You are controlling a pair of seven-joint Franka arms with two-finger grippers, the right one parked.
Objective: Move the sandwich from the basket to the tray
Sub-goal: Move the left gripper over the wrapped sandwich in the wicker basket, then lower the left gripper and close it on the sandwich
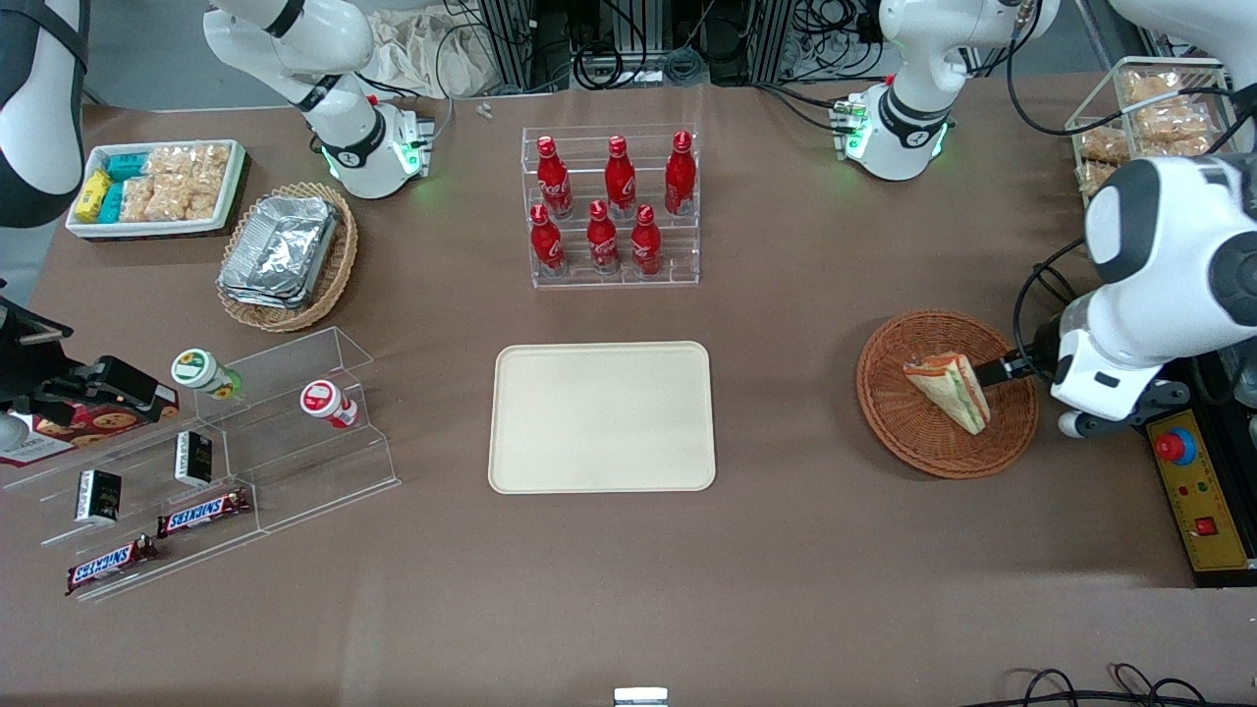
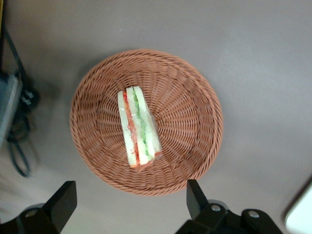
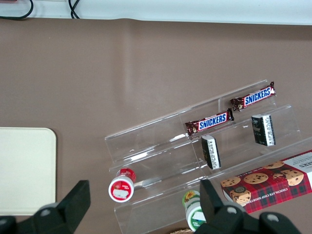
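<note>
The sandwich (image 1: 949, 391) lay in the basket (image 1: 908, 432), resting on its side with the red and green filling edge showing upward in the wrist view. Nothing had been lifted yet, so the transfer itself had not begun. The tray (image 1: 602, 416) sat bare in the middle of the table, well apart from the basket, which was toward the working arm's end.

The gripper (image 2: 127, 200) hung above the basket's rim, its two fingers (image 2: 64, 198) spread wide and holding nothing. In the wrist view the sandwich (image 2: 138, 127) showed between the lines of the two fingers but clear of them, with no contact. In the front view the black finger tip (image 1: 1000, 371) appeared just beside the sandwich's upper end, though whether it touched could not be told from there.

By this reading the work stood at the approach: the arm was in position over the basket (image 2: 195, 126), and the descent, the grasp, the carry across to the tray and the release all remained to be done.
</note>
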